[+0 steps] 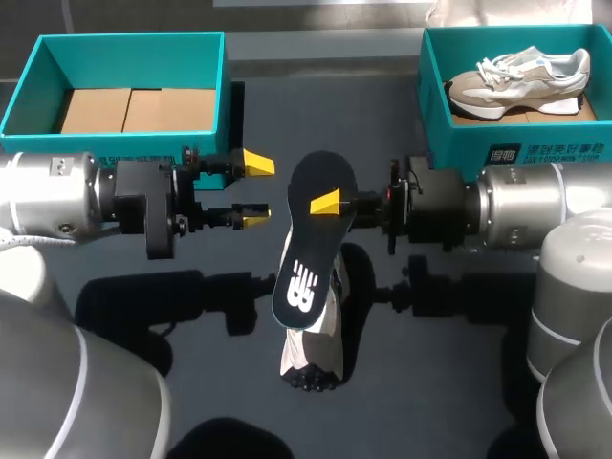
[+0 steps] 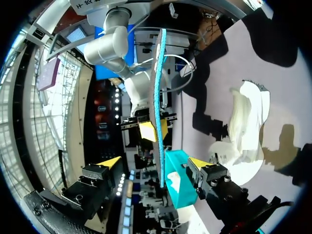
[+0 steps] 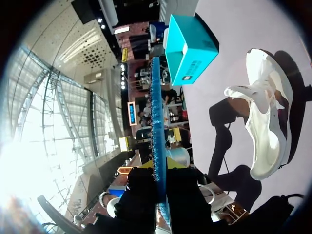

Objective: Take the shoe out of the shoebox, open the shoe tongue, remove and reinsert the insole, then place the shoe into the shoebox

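Dark on its upper face with a white mark, the insole [image 1: 308, 251] was pinched between the two fingers of the right gripper [image 1: 333, 205]. One yellow tip pressed on the face turned up and the other was hidden behind it. From the right wrist, the insole [image 3: 157, 122] ran edge-on straight out from between those closed-in fingers [image 3: 141, 192]. Below and beside them the pale shoe [image 3: 268, 122] rested on the grey table [image 1: 440, 402], apart from the insole.

The left gripper [image 1: 260, 191] had its fingers spread wide with nothing between them. The insole's edge [image 2: 158, 97] stood just ahead of their tips, not touching. Beyond it, one yellow tip of the right gripper [image 2: 147, 130] showed against the insole.

Behind the left fingers sat a teal shoebox [image 1: 96, 143] holding only cardboard. Behind the right fingers, a second teal shoebox [image 1: 535, 145] held another shoe [image 1: 521, 81].
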Tool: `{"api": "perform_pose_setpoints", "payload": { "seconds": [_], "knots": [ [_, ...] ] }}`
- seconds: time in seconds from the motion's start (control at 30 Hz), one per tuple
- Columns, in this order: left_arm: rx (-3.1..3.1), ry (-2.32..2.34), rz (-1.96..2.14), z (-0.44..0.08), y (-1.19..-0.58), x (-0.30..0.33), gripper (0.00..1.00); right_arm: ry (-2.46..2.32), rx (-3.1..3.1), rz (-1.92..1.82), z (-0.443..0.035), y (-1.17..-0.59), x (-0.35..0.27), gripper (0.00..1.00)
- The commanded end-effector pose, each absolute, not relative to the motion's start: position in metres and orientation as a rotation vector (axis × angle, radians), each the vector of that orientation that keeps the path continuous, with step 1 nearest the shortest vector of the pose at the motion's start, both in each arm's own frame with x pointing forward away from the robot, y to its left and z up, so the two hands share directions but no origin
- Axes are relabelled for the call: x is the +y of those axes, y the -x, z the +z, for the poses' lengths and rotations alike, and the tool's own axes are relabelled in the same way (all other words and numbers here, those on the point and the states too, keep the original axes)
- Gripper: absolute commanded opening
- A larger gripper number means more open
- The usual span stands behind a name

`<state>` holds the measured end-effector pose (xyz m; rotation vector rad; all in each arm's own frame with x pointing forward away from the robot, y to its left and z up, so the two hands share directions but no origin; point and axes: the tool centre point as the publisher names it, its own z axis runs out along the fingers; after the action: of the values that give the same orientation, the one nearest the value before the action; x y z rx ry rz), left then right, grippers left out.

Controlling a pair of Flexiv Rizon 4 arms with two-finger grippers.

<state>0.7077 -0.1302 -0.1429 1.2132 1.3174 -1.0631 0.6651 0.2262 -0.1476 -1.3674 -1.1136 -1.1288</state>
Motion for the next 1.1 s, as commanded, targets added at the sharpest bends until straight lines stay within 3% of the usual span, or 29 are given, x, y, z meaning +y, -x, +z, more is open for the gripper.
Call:
{"api": "perform_pose_setpoints", "payload": {
  "seconds": [0.03,0.13,0.37,0.67,1.1],
  "knots": [
    [1.303,-1.213,-1.078,-0.148,-0.718,-0.141,0.66,1.36,-1.109,-1.14,-0.15,-0.663,0.239,0.0],
    [1.301,-1.213,-1.083,-0.149,-0.719,-0.146,0.49,1.349,-1.112,-1.155,-0.149,-0.662,0.242,0.0],
    [1.286,-1.197,-1.101,-0.147,-0.72,-0.152,0.49,1.344,-1.111,-1.187,-0.149,-0.662,0.248,0.0],
    [1.273,-1.164,-1.133,-0.147,-0.721,-0.164,0.38,1.339,-1.122,-1.212,-0.145,-0.669,0.255,0.0],
    [1.269,-1.149,-1.153,-0.15,-0.719,-0.173,0.13,1.338,-1.113,-1.221,-0.146,-0.669,0.258,0.0]
  ]
}}
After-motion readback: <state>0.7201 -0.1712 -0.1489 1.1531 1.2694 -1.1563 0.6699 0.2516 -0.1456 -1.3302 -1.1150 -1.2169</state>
